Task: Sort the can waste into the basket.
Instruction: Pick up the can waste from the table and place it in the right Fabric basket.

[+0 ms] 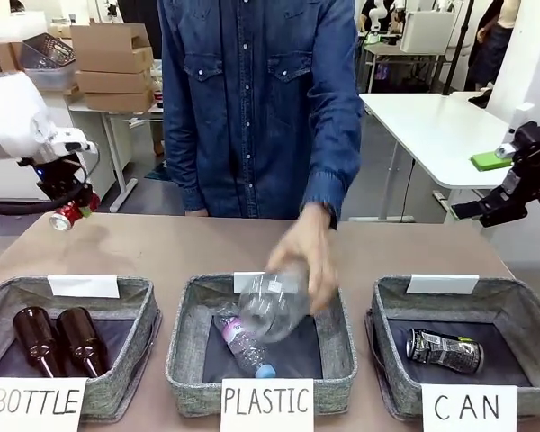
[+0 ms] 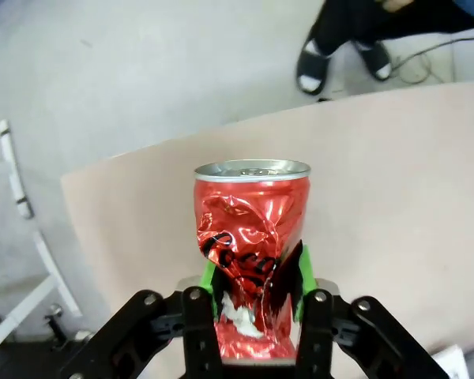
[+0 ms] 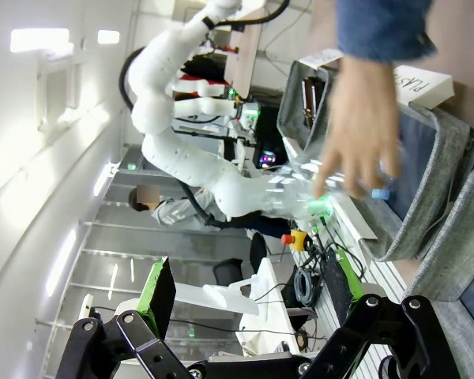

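Note:
My left gripper (image 1: 69, 212) hangs above the table's far left corner, shut on the dented red can (image 1: 62, 219). In the left wrist view the red can (image 2: 253, 237) stands upright between the green pads (image 2: 208, 276) of the left gripper (image 2: 257, 288). The black can (image 1: 444, 349) lies on its side in the grey basket (image 1: 513, 301) signed "CAN" at the front right. My right gripper (image 1: 475, 211) is raised at the far right, beyond that basket. In its wrist view the right gripper (image 3: 253, 324) is open with nothing between its fingers.
A person's hand (image 1: 308, 252) holds a clear plastic bottle (image 1: 272, 306) over the middle bin (image 1: 184, 337) signed "PLASTIC", where another bottle (image 1: 243, 346) lies. The left bin (image 1: 0, 297) signed "BOTTLE" holds two brown glass bottles (image 1: 58, 340). Bare tabletop (image 1: 189, 247) stretches behind the bins.

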`<state>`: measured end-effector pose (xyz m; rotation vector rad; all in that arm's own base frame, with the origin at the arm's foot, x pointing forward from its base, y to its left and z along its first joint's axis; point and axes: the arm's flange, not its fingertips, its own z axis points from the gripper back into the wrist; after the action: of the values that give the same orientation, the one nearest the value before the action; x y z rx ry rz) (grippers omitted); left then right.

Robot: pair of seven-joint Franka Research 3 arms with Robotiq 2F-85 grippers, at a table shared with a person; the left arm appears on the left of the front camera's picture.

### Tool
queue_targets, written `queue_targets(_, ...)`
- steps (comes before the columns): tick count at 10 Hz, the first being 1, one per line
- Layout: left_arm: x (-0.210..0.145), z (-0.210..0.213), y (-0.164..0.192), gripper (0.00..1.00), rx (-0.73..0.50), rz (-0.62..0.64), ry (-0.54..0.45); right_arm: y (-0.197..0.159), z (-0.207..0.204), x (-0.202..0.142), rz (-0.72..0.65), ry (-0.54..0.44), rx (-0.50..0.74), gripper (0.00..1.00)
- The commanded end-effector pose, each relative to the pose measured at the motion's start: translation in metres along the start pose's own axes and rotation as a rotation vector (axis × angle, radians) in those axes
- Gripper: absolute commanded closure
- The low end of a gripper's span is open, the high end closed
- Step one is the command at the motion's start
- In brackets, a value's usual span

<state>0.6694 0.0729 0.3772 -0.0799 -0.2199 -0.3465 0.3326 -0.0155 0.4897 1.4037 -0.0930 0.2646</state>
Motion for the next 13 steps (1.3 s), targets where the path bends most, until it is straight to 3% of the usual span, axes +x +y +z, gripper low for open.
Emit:
queue_targets(1,-0.075,0.098,-0.029,1.00,-0.214,-0.159,-0.146,0.000,0.002,-0.001,0.027,0.011,-0.002,0.00)
queue_targets(3,-0.162,0.163,-0.074,1.00,-0.364,-0.468,-0.255,0.000,0.002,-0.001,0.027,0.011,-0.002,0.00)
queue_targets(5,-0.252,0.183,-0.119,1.00,-0.418,-0.857,-0.307,0.000,0.002,-0.001,0.027,0.011,-0.002,0.00)
queue_targets(7,-0.299,0.187,-0.131,1.00,-0.489,-1.056,-0.384,0.000,0.002,-0.001,0.027,0.011,-0.002,0.00)
queue_targets(8,-0.304,0.185,-0.125,1.00,-0.467,-1.021,-0.428,0.000,0.002,-0.001,0.027,0.011,-0.002,0.00)
queue_targets(9,-0.286,0.180,-0.143,1.00,-0.467,-0.914,-0.339,0.000,0.002,-0.001,0.027,0.011,-0.002,0.00)
queue_targets(12,-0.286,0.180,-0.143,1.00,-0.467,-0.914,-0.339,0.000,0.002,-0.001,0.027,0.011,-0.002,0.00)
queue_targets(13,-0.299,0.178,-0.141,0.60,-0.466,-0.956,-0.348,0.000,0.001,0.000,0.000,-0.002,-0.001,0.00)
